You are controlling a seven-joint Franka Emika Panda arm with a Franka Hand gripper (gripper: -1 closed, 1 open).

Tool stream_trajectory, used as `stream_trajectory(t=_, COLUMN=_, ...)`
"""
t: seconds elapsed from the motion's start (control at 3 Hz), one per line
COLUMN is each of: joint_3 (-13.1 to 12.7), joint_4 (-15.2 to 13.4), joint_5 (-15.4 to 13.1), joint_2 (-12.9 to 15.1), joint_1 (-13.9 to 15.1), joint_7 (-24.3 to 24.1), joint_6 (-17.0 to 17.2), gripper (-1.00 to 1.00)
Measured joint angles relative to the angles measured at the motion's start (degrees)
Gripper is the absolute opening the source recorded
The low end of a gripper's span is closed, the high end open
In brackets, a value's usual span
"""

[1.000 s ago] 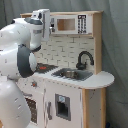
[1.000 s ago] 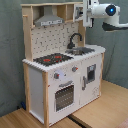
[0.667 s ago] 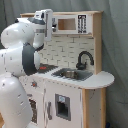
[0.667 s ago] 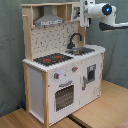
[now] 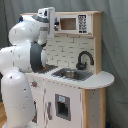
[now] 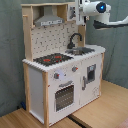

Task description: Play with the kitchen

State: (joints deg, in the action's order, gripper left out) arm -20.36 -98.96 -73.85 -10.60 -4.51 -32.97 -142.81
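The gripper [image 6: 80, 11] is seen at the top of the kitchen [image 6: 62, 70], level with its upper shelf, at the second exterior view's right; whether it is spread or pressed together cannot be told, since the fingers are hidden against the shelf end. In the first exterior view the gripper [image 5: 54, 22] is held beside the white microwave panel [image 5: 70, 23] of the upper unit. Nothing is seen held in it.

Behind it, the white arm [image 5: 22, 65] fills the first exterior view's left, standing just in front of the kitchen's hob side.

Below the gripper, the black faucet [image 6: 74, 39] curves over the steel sink [image 6: 79, 50], which is set in the worktop; the basin [image 5: 71, 74] appears to hold nothing, though its bottom is only partly visible. To the second exterior view's left of the sink lies the black hob [image 6: 52, 59] with red rings, nothing standing on it. Above it hangs the grey hood [image 6: 48, 20].

In the white front, the oven door [image 6: 64, 96] is shut, with knobs [image 6: 64, 74] above it. The kitchen stands on a wooden floor [image 6: 107, 107] before a grey curtain [image 6: 11, 50].
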Motion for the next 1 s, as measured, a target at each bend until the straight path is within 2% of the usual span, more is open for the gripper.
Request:
stream_trajectory(t=0.33, joint_3=-2.73, joint_4=3.09, joint_5=0.0, joint_2=-0.97, joint_1=-0.02, joint_7=1.9, joint_6=3.64, gripper=-1.0)
stream_trajectory(t=0.67, joint_3=-4.79, joint_4=2.13, joint_5=0.0, joint_2=-2.93, joint_1=-0.03, joint_7=1.89, joint_6=6.75, gripper=-1.0)
stream_trajectory(t=1.0, joint_3=-5.15, joint_4=1.77, joint_5=0.0, joint_2=-3.35, joint_1=-0.02, joint_7=1.86, joint_6=7.29, gripper=1.0)
